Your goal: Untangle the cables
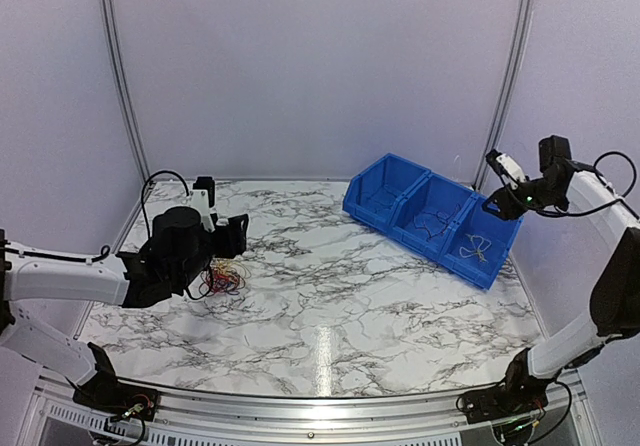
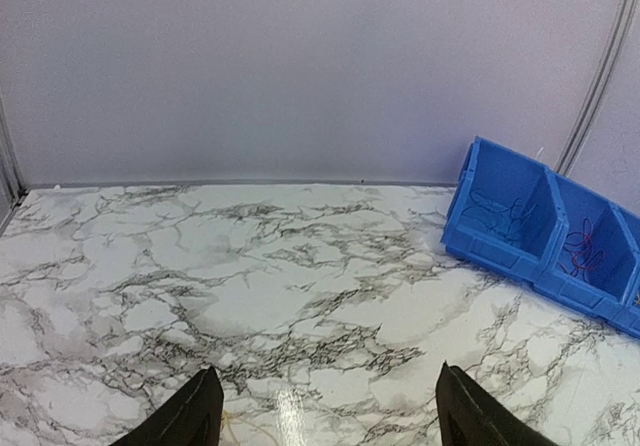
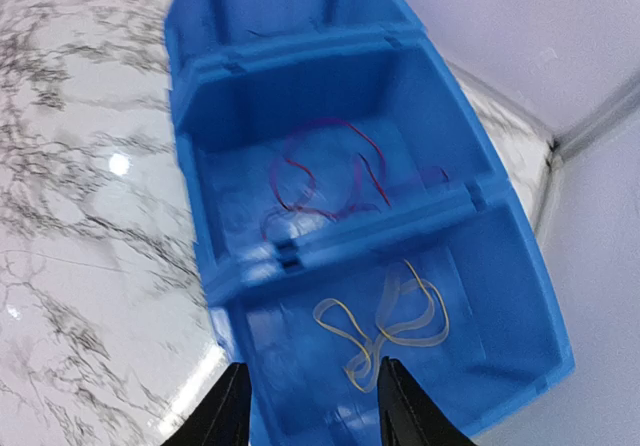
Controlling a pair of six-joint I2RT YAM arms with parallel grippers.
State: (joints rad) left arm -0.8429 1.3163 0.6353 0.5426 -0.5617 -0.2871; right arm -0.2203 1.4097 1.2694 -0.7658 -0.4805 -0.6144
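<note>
The tangle of red, yellow and blue cables (image 1: 222,278) lies on the marble table, at the left, just below my left wrist. My left gripper (image 1: 234,234) hovers just beyond the tangle. In the left wrist view it (image 2: 330,418) is wide open and empty, with only a faint yellow strand (image 2: 238,432) at the bottom edge. My right gripper (image 1: 503,178) is held above the right end of the blue bin (image 1: 415,191). In the right wrist view it (image 3: 315,413) is open and empty over a loose yellow cable (image 3: 385,324) in the near compartment. A red cable (image 3: 330,171) lies in the middle compartment.
The three-compartment blue bin (image 2: 470,249) stands at the back right of the table; blue cables (image 2: 495,216) lie in its left compartment. Pale walls close off the back and sides. Marble tabletop (image 1: 330,296) stretches between tangle and bin.
</note>
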